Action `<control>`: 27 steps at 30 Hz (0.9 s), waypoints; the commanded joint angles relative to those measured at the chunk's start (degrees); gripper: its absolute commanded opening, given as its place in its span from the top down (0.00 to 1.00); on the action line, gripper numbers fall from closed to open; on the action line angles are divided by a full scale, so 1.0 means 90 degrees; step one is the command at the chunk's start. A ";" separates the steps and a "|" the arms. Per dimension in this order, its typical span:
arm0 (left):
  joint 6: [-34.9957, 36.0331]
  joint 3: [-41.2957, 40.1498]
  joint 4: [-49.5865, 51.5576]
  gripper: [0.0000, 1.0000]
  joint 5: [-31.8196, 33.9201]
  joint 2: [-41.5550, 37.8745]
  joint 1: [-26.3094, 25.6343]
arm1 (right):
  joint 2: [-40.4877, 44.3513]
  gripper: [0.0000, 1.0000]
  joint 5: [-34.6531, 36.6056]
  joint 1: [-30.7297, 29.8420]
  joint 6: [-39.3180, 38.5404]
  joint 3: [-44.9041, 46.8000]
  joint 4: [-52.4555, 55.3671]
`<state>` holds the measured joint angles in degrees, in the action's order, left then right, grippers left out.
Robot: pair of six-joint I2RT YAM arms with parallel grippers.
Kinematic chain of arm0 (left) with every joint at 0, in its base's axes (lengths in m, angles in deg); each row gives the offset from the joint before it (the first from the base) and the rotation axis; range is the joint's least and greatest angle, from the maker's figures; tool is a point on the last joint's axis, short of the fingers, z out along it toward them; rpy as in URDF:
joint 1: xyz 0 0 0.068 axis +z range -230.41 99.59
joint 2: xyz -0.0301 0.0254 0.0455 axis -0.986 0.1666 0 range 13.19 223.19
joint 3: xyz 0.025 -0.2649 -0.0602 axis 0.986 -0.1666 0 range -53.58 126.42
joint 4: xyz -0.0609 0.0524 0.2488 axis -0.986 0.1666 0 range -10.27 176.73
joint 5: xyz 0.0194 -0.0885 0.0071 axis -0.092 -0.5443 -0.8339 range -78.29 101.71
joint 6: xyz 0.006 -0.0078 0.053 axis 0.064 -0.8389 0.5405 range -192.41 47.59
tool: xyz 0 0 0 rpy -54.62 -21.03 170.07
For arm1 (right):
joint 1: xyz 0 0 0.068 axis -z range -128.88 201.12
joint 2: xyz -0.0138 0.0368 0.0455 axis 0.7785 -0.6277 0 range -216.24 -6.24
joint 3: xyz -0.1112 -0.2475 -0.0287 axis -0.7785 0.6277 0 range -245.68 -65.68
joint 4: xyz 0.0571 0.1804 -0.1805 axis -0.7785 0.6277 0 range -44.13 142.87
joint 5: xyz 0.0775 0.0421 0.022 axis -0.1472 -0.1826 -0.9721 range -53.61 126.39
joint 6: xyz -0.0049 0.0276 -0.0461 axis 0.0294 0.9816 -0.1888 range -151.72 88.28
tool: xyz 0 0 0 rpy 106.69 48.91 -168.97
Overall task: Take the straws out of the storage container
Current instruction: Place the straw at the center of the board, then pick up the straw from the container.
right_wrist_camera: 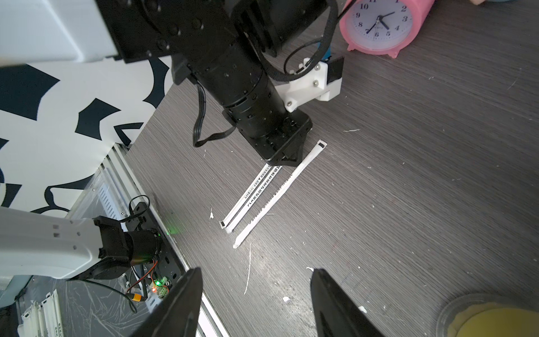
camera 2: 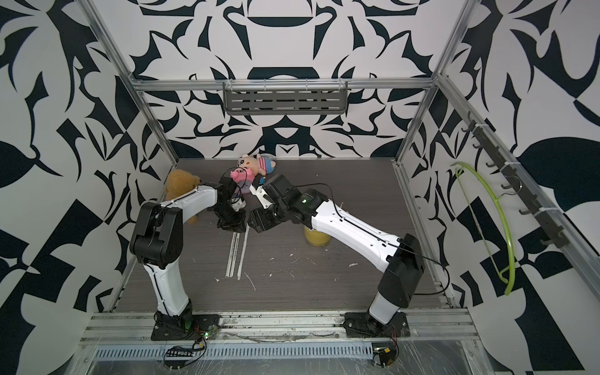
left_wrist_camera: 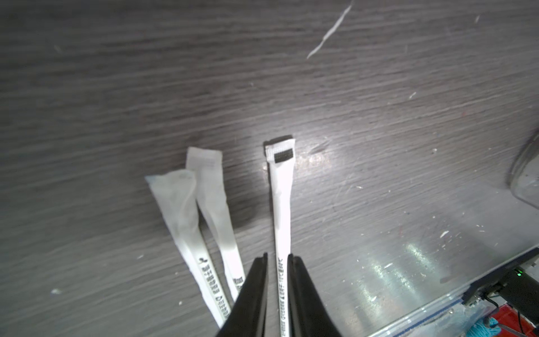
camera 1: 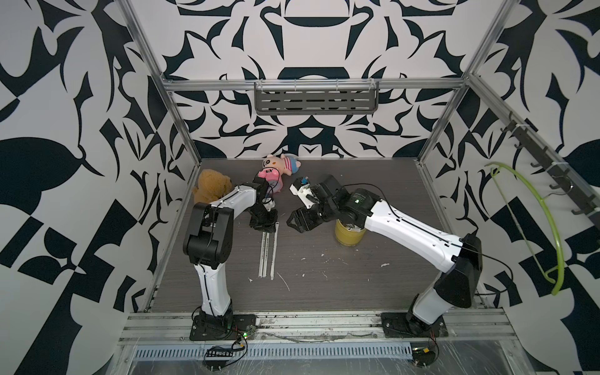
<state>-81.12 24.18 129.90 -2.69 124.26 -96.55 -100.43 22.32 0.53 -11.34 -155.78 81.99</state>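
Three straws (camera 1: pixel 268 251) lie flat on the tabletop (camera 1: pixel 324 292), centre-left of frame. The storage container (camera 1: pixel 349 235) sits right of centre, half under the right arm. The left end effector (left_wrist_camera: pixel 277 258) straddles the rightmost straw, jaws narrowly apart, which looks like a release. The right end effector (right_wrist_camera: pixel 256 271) is wide and empty. Next: lift left clear, move right to the container mouth, pinch one thin wrapper.

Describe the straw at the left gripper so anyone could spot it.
On the dark wood table, three wrapped straws lie by the left gripper. It's the straw between the fingers, nearest the yellow cup, set apart from the overlapping pair.
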 commanded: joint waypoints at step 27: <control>0.0085 -0.0663 -0.2772 0.73 -0.0266 -0.3611 -0.1432 | 0.2375 0.43 0.2613 0.1459 -0.0846 0.0384 0.1742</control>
<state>-84.40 20.64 112.35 -3.60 94.25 -105.73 -81.53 41.91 12.71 -16.41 -154.60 93.58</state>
